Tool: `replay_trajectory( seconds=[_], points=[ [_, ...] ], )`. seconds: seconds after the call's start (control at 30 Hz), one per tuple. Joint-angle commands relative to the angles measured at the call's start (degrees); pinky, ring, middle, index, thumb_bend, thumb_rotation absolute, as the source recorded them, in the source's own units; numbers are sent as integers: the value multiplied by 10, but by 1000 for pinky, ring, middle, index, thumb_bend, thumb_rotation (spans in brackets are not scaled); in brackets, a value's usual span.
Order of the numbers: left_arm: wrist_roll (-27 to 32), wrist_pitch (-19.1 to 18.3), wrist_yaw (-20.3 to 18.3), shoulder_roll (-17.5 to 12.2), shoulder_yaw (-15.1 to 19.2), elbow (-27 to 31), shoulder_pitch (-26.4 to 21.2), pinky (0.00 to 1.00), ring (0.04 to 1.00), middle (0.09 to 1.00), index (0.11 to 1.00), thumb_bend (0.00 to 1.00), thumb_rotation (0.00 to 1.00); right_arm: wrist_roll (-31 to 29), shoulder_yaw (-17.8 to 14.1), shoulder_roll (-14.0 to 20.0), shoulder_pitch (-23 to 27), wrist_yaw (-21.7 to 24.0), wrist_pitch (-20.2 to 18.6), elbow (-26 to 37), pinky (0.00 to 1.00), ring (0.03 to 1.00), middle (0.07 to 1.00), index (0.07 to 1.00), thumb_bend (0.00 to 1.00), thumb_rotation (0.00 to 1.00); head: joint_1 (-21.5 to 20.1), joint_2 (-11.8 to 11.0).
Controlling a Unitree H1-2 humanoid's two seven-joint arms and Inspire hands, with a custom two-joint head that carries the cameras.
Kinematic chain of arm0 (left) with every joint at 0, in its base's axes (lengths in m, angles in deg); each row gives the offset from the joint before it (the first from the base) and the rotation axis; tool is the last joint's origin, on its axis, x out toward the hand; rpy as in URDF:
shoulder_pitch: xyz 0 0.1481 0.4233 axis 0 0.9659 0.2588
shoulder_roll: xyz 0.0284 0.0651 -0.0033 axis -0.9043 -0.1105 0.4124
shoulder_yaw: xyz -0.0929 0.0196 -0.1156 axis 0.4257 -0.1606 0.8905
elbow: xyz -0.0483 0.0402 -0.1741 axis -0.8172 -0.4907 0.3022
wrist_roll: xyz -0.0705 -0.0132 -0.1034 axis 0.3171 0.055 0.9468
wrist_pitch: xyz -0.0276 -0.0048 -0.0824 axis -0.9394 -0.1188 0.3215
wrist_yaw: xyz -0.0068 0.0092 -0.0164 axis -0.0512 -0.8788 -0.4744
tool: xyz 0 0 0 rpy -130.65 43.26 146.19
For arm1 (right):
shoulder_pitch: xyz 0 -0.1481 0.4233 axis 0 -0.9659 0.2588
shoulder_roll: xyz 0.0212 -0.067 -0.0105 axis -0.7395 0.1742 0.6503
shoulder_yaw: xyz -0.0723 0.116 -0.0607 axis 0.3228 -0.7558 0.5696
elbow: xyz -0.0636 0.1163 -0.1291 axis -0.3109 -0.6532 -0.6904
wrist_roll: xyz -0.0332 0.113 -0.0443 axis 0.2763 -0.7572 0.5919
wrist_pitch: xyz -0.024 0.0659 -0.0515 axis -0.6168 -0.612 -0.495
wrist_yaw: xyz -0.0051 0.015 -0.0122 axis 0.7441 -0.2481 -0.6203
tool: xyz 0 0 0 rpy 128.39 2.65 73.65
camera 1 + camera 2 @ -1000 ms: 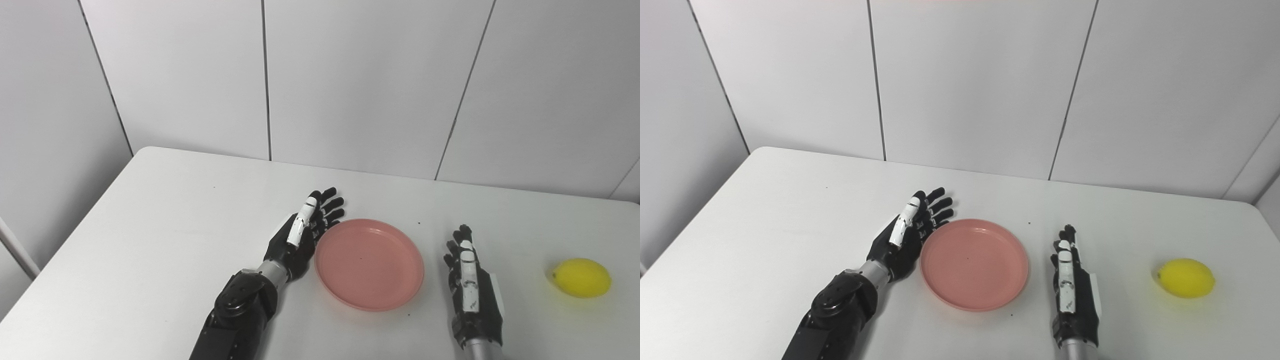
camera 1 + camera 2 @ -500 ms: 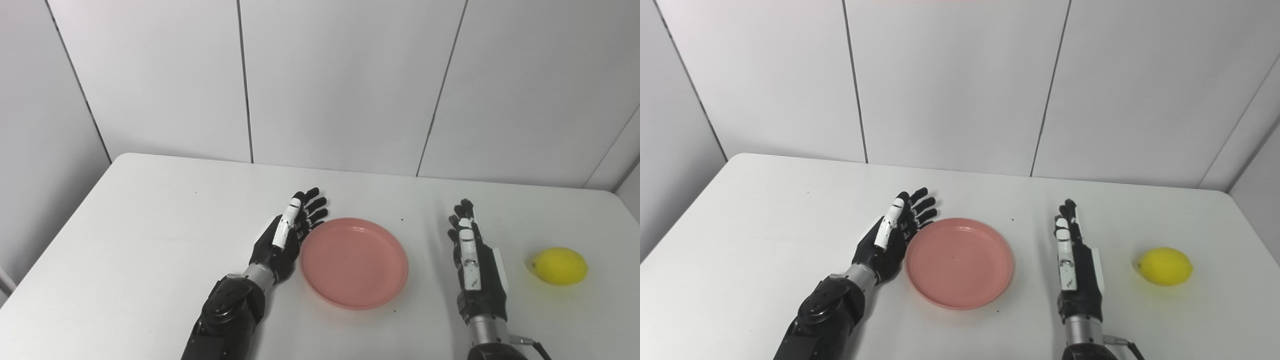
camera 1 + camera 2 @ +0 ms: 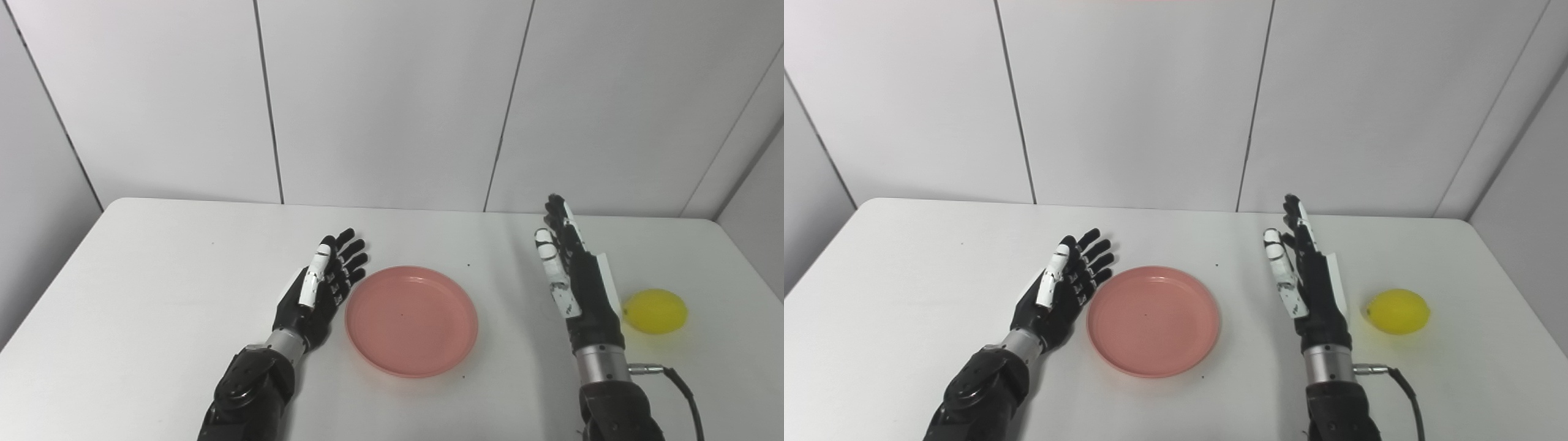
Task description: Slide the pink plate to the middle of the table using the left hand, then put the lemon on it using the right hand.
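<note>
The pink plate (image 3: 411,320) lies empty near the middle of the white table (image 3: 153,288). My left hand (image 3: 321,288) is open, on edge just left of the plate's rim, fingers pointing away; I cannot tell if it touches the rim. The yellow lemon (image 3: 654,311) lies on the table at the right. My right hand (image 3: 572,275) is open and empty, raised above the table between the plate and the lemon, fingers pointing up and away. It only just clears the lemon's left edge in the left eye view; in the right eye view (image 3: 1304,278) the lemon (image 3: 1398,311) is clear of it.
A white panelled wall (image 3: 392,98) stands behind the table's far edge. A cable (image 3: 680,383) runs from my right wrist toward the bottom edge. The table's right edge (image 3: 750,263) lies just beyond the lemon.
The camera has shifted, moving the whole scene left in the picture. My right hand has lifted off the table. The left hand, plate and lemon keep their places.
</note>
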Motion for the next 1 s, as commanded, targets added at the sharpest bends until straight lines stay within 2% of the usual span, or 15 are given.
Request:
replay_trajectory(
  seconds=[0.0, 0.13, 0.3, 0.43, 0.6, 0.7, 0.77, 0.87, 0.97],
  points=[
    [1, -1, -4, -7, 3, -11, 2, 965, 944, 947, 937, 411, 1000, 32, 1, 10, 19, -5, -9, 24, 888, 932, 938, 938, 565, 893, -4, 0],
    [7, -3, -9, -9, 6, -16, 0, 976, 949, 952, 943, 410, 1000, 76, -4, 40, 26, 9, -23, 51, 882, 930, 937, 944, 570, 893, -10, 0],
    [5, 12, -14, -14, 11, -28, -3, 971, 953, 954, 943, 416, 1000, 104, -13, 73, 29, 23, -37, 75, 737, 895, 932, 954, 700, 823, -20, -1],
    [12, 21, -19, -18, 18, -37, -6, 961, 950, 953, 939, 417, 1000, 139, -20, 100, 32, 32, -43, 90, 816, 899, 929, 957, 729, 773, -27, -1],
    [17, 32, -27, -24, 25, -48, -10, 973, 959, 958, 948, 423, 1000, 179, -33, 135, 34, 49, -49, 101, 811, 884, 916, 946, 795, 758, -35, -1],
    [22, 41, -34, -28, 29, -57, -14, 986, 962, 962, 952, 429, 1000, 175, -50, 159, 32, 62, -52, 102, 829, 892, 917, 944, 828, 751, -41, 0],
    [25, 44, -36, -30, 33, -62, -16, 991, 965, 965, 956, 432, 1000, 166, -63, 172, 29, 68, -52, 102, 829, 895, 918, 942, 841, 709, -46, 0],
    [25, 48, -36, -32, 36, -69, -19, 996, 964, 965, 951, 439, 1000, 159, -77, 187, 24, 87, -64, 105, 769, 872, 926, 943, 904, 676, -48, 0],
    [27, 49, -36, -36, 40, -71, -21, 992, 963, 964, 950, 440, 1000, 142, -91, 213, 18, 110, -70, 104, 772, 873, 934, 953, 939, 660, -50, 3]
  ],
)
